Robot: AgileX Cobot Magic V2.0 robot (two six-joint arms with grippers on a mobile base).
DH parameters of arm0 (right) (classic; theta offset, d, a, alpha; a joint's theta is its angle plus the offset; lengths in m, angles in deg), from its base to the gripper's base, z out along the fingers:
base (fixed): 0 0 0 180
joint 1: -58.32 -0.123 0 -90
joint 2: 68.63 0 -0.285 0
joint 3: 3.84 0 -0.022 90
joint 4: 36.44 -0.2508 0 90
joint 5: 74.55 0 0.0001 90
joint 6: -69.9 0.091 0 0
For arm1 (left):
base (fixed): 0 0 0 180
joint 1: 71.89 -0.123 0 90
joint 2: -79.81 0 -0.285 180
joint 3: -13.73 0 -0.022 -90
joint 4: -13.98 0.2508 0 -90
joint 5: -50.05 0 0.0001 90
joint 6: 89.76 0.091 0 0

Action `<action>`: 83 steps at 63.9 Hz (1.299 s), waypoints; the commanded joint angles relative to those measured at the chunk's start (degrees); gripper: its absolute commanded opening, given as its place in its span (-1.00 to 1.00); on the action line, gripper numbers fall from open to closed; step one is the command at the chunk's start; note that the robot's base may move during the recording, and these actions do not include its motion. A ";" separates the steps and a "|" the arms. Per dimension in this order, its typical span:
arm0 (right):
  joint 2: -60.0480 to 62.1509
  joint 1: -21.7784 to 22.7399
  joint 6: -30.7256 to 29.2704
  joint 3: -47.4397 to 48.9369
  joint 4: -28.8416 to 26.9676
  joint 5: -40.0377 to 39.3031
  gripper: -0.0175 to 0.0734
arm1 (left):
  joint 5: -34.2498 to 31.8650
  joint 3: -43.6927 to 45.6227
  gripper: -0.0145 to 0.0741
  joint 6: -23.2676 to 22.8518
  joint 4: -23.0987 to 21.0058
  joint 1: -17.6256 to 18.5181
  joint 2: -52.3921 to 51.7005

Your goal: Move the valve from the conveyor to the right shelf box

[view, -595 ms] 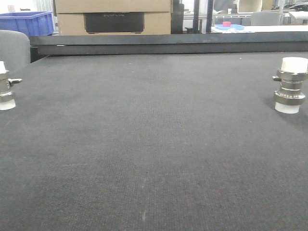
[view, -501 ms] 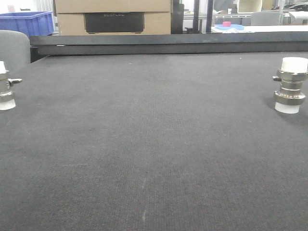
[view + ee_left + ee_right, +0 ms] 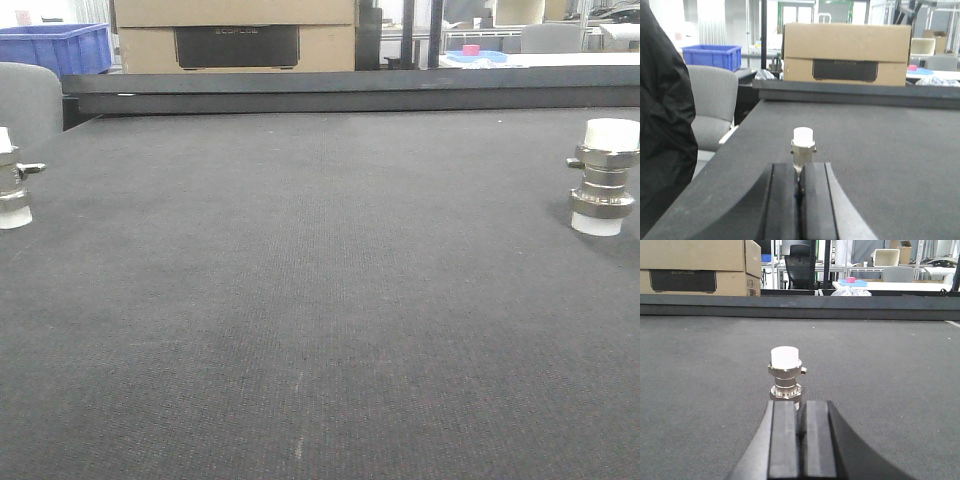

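Observation:
Two metal valves with white caps stand upright on the dark grey conveyor (image 3: 320,300). One valve (image 3: 603,176) is at the right edge of the front view, the other valve (image 3: 12,180) at the left edge. Neither gripper shows in the front view. In the left wrist view, my left gripper (image 3: 800,167) is shut on nothing, low over the belt, with a valve (image 3: 803,145) just beyond its tips. The right wrist view shows my right gripper (image 3: 801,405), also shut and empty, right behind a valve (image 3: 786,372). A shelf box is in view at the back right.
A black edge rail (image 3: 350,90) runs along the belt's far side. Behind it stand a cardboard box (image 3: 235,35) and a blue crate (image 3: 60,45). A grey chair (image 3: 712,107) and a person in a black jacket (image 3: 662,125) are off the belt's left side.

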 commanded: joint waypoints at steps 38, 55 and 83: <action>0.22 -0.09 -0.07 10.11 -2.28 -0.78 -0.96 | 4.60 11.31 -0.86 -0.27 -0.02 0.22 -0.30; -5.59 -0.09 -0.07 26.10 -2.28 7.85 0.13 | 16.32 25.97 0.14 -0.27 -0.02 0.22 9.96; -31.51 -0.09 -0.31 40.98 -0.41 15.29 0.64 | 34.87 46.97 0.66 -0.82 -1.89 5.84 32.93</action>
